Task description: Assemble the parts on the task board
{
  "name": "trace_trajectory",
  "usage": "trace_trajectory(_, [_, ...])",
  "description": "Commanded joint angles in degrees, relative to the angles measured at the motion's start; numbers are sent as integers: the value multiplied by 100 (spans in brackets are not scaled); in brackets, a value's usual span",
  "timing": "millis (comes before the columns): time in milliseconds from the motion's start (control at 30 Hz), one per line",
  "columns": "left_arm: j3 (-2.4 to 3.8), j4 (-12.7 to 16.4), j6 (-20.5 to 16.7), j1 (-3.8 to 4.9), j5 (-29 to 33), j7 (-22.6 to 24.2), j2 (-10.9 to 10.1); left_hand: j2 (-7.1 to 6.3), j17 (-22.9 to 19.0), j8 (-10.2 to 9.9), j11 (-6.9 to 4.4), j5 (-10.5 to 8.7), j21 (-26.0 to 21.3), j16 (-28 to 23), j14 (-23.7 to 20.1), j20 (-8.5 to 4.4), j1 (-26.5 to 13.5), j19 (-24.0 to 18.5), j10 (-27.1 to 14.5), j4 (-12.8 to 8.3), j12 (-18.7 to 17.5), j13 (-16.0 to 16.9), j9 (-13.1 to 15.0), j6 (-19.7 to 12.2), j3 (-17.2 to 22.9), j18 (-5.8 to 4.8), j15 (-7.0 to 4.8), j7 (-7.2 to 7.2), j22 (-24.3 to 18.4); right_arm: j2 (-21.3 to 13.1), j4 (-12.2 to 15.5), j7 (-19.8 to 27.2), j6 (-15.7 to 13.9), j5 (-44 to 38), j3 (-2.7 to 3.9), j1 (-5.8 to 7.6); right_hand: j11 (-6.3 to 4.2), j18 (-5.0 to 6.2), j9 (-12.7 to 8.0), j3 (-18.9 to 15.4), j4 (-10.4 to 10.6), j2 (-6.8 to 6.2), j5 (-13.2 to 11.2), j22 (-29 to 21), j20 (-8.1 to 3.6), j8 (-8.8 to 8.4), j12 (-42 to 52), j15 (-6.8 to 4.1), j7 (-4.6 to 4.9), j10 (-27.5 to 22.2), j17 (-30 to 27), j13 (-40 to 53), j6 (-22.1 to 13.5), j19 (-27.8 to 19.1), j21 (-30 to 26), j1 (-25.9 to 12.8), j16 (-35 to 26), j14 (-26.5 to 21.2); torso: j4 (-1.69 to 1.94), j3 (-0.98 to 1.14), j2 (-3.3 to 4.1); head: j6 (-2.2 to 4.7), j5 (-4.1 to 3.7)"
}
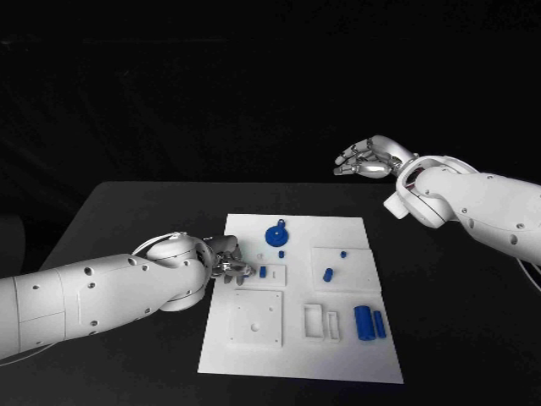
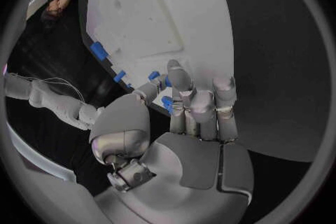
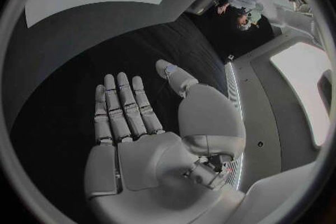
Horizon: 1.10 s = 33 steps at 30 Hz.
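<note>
The white task board [image 1: 344, 359] lies mid-table. My left hand [image 1: 226, 258] is low at its left edge, fingers drawn together toward the thumb. In the left wrist view a small blue part [image 2: 167, 103] sits pinched between the thumb and the fingers [image 2: 190, 102] of my left hand [image 2: 183, 117]. Just beyond the fingertips another small blue part [image 1: 262, 272] stands on the board. My right hand [image 1: 368, 157] is raised over the table's far right. In the right wrist view my right hand [image 3: 140, 129] has its fingers spread and holds nothing.
On the board are a blue disc [image 1: 276, 235], a small blue piece [image 1: 328, 273] and two blue cylinders [image 1: 368, 321] at the near right. White square plates [image 1: 257, 319] and frames [image 1: 322, 323] lie on its near half. Black table [image 1: 137, 211] surrounds the board.
</note>
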Motion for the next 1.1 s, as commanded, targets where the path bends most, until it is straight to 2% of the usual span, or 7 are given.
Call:
trace_trajectory(33, [-24,-11,136,-46,32,-7,9,-30,10,-25,21,-55,9,-43,187,-534,-26,-40,-3,22,-1,6,-9,-35,-73,26,-172,0,10,-2,9,47,79,-22,3,-1,-15,-75,-8,10,-16,30,21,9,-10,31,-21,0,39,44,-9,-2,-1,26,-41,24,-24,32,-1,1,0,8,-5])
trace_trajectory(200, [-4,-33,71,-46,28,-6,5,-313,22,-29,20,-684,-14,-66,185,-541,-97,-45,-3,337,-26,0,-25,-42,-114,48,-180,-7,-6,-5,7,47,76,-22,3,-1,-15,-75,-9,10,-16,30,22,11,-10,31,-21,0,41,44,-10,-3,-1,27,-43,24,-24,32,-4,-2,1,12,-7])
trace_trajectory(333, [20,-54,-47,-46,28,3,-4,-661,24,-37,20,-756,-25,-85,177,-539,-245,-40,-10,670,-49,-8,-28,-64,-116,54,-174,2,-17,-7,5,47,74,-22,3,-1,-15,-75,-10,9,-16,28,22,12,-10,30,-22,0,43,45,-11,-3,-2,27,-45,22,-25,32,-3,0,-3,18,-11])
trace_trajectory(367, [22,-57,-72,-46,33,10,-8,-847,22,-38,20,-757,-29,-98,172,-547,-269,-29,-10,860,-64,-14,-21,-79,-25,69,-174,4,-27,-7,5,47,74,-22,3,-1,-15,-75,-10,8,-16,28,23,12,-10,30,-22,0,44,45,-11,-3,-3,27,-46,22,-25,32,-1,0,-3,21,-14])
trace_trajectory(500, [30,-60,-121,-46,39,22,-19,-1135,20,-36,31,-758,-21,-116,170,-541,-350,-18,-12,1190,-92,-24,0,-109,29,73,-166,14,-33,-8,7,48,74,-22,3,-1,-15,-75,-11,8,-16,27,23,13,-10,30,-23,1,46,45,-11,-3,-3,27,-47,21,-25,32,0,0,-3,25,-22])
trace_trajectory(733, [47,-53,-161,-46,48,33,-38,-1175,25,-29,37,-756,-5,-127,163,-537,-394,-45,-16,1351,-114,-25,32,-145,-150,81,-160,20,-23,-11,5,47,74,-22,3,-1,-15,-76,-13,7,-16,26,25,15,-10,29,-24,1,50,45,-12,-3,-5,28,-50,20,-25,32,0,-1,-2,26,-29])
trace_trajectory(1100, [194,-80,-213,-47,48,48,-58,-1161,30,-24,35,-755,-1,-129,159,-539,-380,-58,-17,1400,-121,-23,47,-155,-223,91,-162,18,-21,-12,4,49,75,-21,3,-1,-15,-75,-16,6,-15,27,29,19,-10,28,-25,1,57,46,-13,-3,-7,30,-54,19,-25,32,4,-2,-3,26,-34])
